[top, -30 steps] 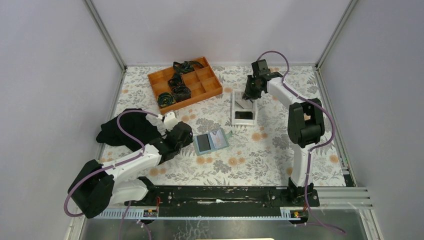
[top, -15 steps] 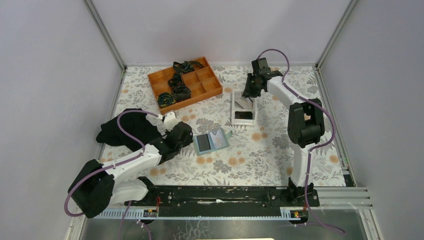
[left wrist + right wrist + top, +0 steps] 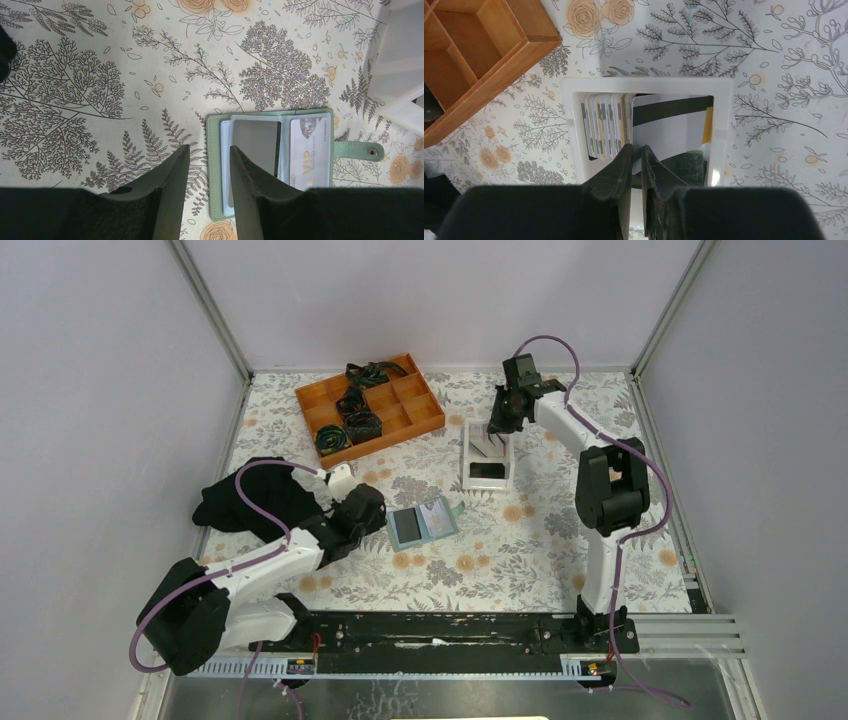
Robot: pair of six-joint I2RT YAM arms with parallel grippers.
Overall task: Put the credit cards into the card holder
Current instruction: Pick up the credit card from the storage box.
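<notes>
Right fingers [image 3: 625,157] have edged toward the far end of the tray [image 3: 649,85] and drawn closer together since the earlier view. The left arm and the card holder [image 3: 280,150] lie as they did.

Most of the credit cards [image 3: 606,125] stand on edge in a tight pack against one side wall of the tray. One more, white with a black stripe, leans loose across the tray's middle. The card holder lies open on the bench [image 3: 100,75], well apart from the tray on its near-left side, with a grey card and a pale one already in its sleeves.

The likely trouble is the pick itself. With the pack so tight, the tips may pinch two cards at once, or catch only a corner so that the card swings or slips on the lift. A nudge could also topple the pack or shift the light tray.

At the tray, the right fingers show only a slim gap, their tips where the pack meets the leaning card. Whether a card sits clenched between them cannot be told. The left fingers [image 3: 240,170] are released, partly apart and holding nothing, with one tip over the holder's edge farthest from the tray.
</notes>
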